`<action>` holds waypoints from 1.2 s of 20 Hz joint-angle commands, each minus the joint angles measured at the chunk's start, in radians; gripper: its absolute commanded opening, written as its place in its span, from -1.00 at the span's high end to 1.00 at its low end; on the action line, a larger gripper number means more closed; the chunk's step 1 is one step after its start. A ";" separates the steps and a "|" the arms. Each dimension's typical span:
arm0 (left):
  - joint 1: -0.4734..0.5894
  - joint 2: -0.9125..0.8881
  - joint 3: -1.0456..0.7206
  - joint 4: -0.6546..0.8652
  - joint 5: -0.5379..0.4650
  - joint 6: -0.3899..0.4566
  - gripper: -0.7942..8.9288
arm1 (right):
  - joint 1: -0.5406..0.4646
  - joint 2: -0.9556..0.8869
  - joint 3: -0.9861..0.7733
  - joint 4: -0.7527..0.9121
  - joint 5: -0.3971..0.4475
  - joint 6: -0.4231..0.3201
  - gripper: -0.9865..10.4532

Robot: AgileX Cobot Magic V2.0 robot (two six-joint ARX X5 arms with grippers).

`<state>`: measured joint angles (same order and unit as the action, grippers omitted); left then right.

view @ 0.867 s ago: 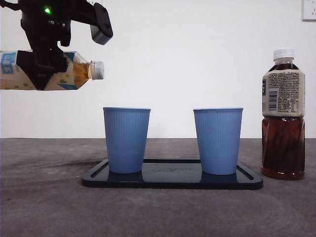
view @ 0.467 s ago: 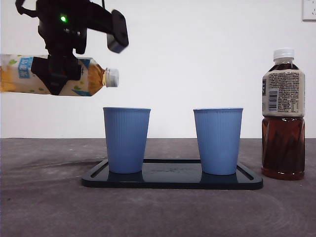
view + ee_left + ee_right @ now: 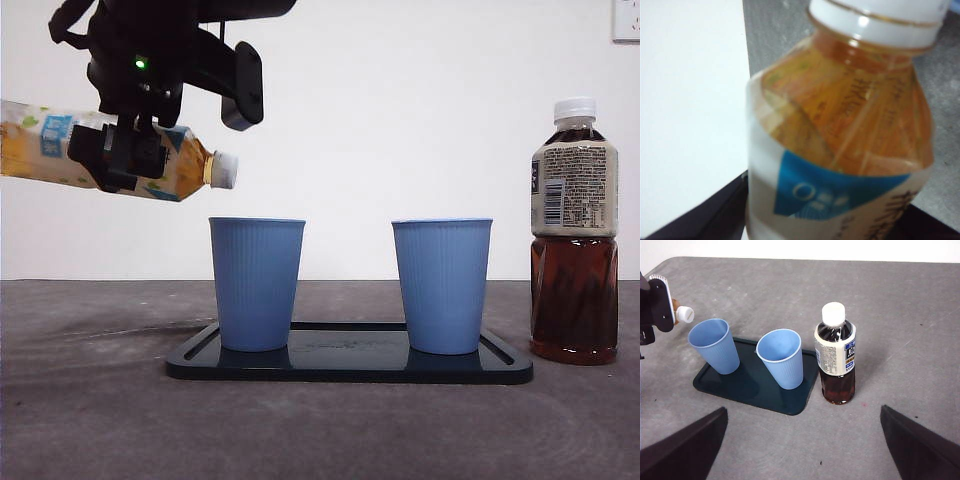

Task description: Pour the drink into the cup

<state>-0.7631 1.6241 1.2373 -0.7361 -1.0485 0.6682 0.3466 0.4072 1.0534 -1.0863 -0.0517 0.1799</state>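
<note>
The left gripper [image 3: 125,150] is clenched around the middle of the tea bottle [image 3: 60,150], holding it nearly on its side with the white cap [image 3: 224,170] tipped slightly down, just above and beside the rim of the nearer blue cup [image 3: 256,283] on the dark tray [image 3: 350,368]. The bottle looks mostly full, so probably heavy, with thin walls that give under a squeeze; the labelled middle is the sound hold. The cap appears on, though the close view is blurred; the right gripper [image 3: 800,450] waits released.
</note>
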 commanded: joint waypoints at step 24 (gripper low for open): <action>-0.028 -0.121 0.032 0.022 0.117 -0.516 0.34 | 0.005 0.002 0.016 -0.008 0.000 -0.012 -0.02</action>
<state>-0.7818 1.5135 1.2373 -0.7300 -0.9108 0.2623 0.3466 0.4072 1.0534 -1.0996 -0.0521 0.1799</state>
